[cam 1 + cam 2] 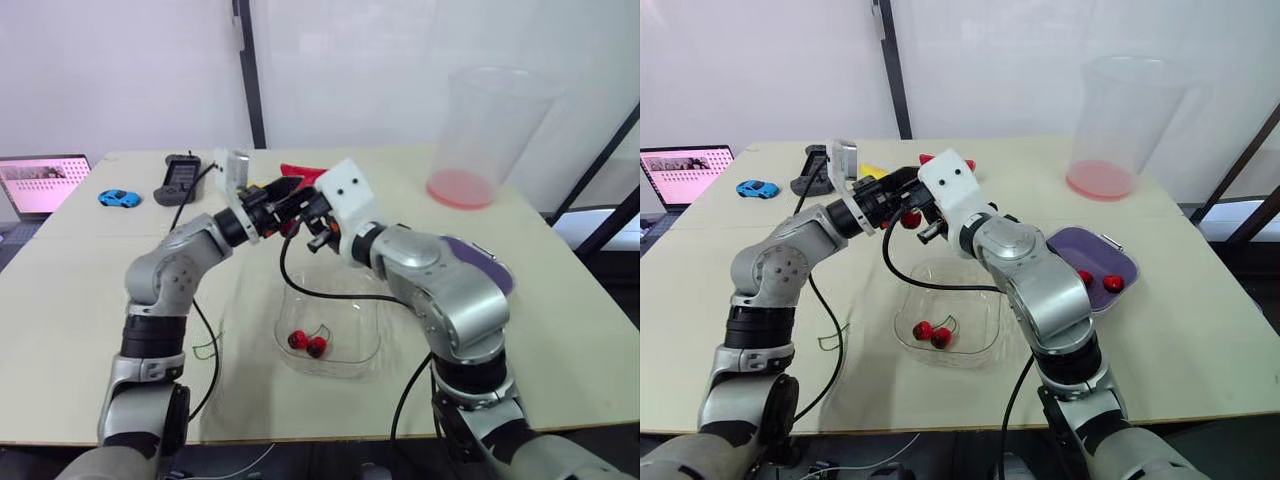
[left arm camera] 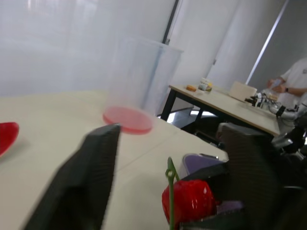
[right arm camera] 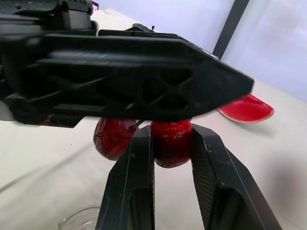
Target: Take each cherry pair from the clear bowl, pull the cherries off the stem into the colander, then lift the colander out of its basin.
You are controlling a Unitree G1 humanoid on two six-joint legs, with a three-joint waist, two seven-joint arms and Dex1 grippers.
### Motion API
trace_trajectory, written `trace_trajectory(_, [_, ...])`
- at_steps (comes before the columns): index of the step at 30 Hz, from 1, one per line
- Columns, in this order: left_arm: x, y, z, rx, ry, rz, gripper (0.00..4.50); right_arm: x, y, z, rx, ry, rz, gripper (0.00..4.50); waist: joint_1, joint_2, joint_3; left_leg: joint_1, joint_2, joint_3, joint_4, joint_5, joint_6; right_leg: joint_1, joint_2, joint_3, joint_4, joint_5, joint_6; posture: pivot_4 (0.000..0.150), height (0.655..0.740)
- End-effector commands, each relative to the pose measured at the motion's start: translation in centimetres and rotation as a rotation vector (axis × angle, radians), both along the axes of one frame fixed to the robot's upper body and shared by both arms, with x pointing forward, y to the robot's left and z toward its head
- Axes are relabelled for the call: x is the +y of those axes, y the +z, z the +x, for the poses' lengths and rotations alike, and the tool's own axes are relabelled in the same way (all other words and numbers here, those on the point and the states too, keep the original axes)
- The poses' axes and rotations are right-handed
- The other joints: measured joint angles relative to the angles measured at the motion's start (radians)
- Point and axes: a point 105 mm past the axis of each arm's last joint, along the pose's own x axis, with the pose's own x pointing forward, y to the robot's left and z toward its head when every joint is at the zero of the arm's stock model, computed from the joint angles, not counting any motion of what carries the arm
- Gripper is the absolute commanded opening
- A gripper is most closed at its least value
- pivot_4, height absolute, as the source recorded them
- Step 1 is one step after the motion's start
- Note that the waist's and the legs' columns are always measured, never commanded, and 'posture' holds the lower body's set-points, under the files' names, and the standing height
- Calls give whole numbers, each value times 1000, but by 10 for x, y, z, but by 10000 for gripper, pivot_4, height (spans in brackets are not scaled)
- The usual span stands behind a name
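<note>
Right gripper (image 3: 171, 136) clamped on one cherry (image 3: 170, 146) above the clear bowl (image 1: 975, 342); second cherry (image 3: 110, 139) hangs beside it; left gripper (image 2: 170, 132) fingers stand apart around the stem (image 2: 170, 191); another cherry pair (image 1: 932, 333) lies in the bowl; purple colander (image 1: 1080, 245) sits partly behind the right arm; laptop (image 1: 680, 170) screen text is too small to read.

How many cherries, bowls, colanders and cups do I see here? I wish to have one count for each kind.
Clear plastic bowl: 1
Purple colander: 1
Tall clear cup with pink bottom: 1
Red round cherries: 6 (2 in the bowl, 2 in the colander, 2 at the right gripper)
Total: 9
</note>
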Motion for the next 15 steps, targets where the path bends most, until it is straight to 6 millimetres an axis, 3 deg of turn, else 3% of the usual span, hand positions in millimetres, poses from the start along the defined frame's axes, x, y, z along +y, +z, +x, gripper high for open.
trace_trajectory(1, [1,10,-3,-47,6,-6,11737,4,15,-9,-72,31,18,7216,0,0,0,0,0,0,0,0,0,0,0,0,0,0,0,1500,7380])
trace_trajectory(3, [1,9,-2,-44,7,-5,1162,3,15,-9,-74,32,18,7216,0,0,0,0,0,0,0,0,0,0,0,0,0,0,0,1500,7380])
trace_trajectory(11, [3,11,-1,-45,7,-28,468,2,13,-9,-59,30,16,7216,1,0,0,0,0,0,0,0,0,0,0,0,0,0,0,1500,7380])
trace_trajectory(15, [4,10,-1,-45,7,-29,0,-1,13,-8,-51,33,21,23358,1,0,0,0,0,0,0,0,0,0,0,0,0,0,0,1500,7380])
